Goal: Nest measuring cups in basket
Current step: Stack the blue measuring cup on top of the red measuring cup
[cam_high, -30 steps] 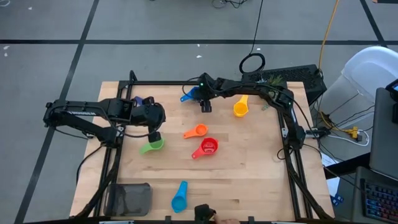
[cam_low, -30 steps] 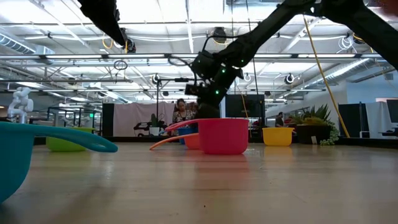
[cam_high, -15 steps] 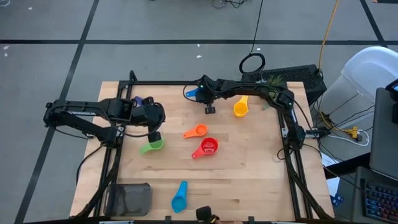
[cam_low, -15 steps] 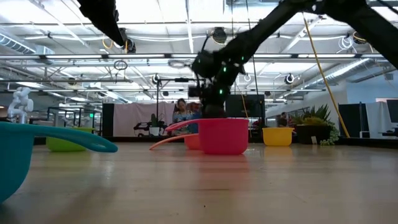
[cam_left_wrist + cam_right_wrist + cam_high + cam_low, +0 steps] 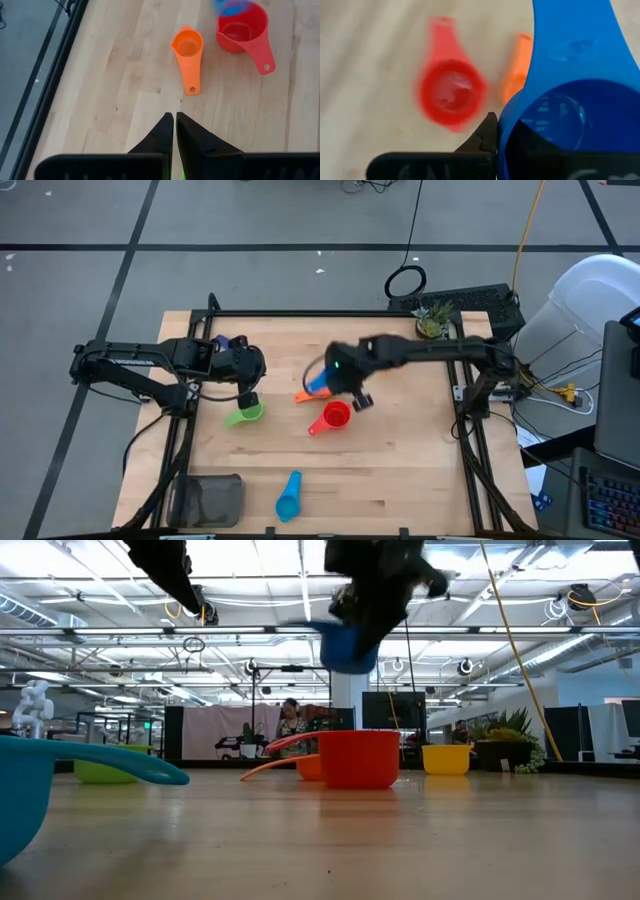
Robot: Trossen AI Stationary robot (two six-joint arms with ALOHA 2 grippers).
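Right tool (image 5: 345,380) is now carrying the blue cup (image 5: 318,383), pinching it by the rim; a second ago it was hovering at the tabletop's far edge over that cup. It is now hanging in the air above the red cup (image 5: 335,416) and orange cup (image 5: 318,390) near the tabletop's (image 5: 400,470) middle. Judging from this, the blue cup is heading for the red one or the basket, so nesting is only starting. The yellow cup is no longer showing in the high view, though the low view is still showing it (image 5: 447,758) far back.

Left tool (image 5: 247,399) is waiting over the green cup (image 5: 243,415), fingers (image 5: 164,134) pressed together, holding nothing.

Light blue cup (image 5: 289,498) is lying near the front edge; basket (image 5: 212,500) is sitting in the front left corner, apparently empty. Nothing is blocking the path there.
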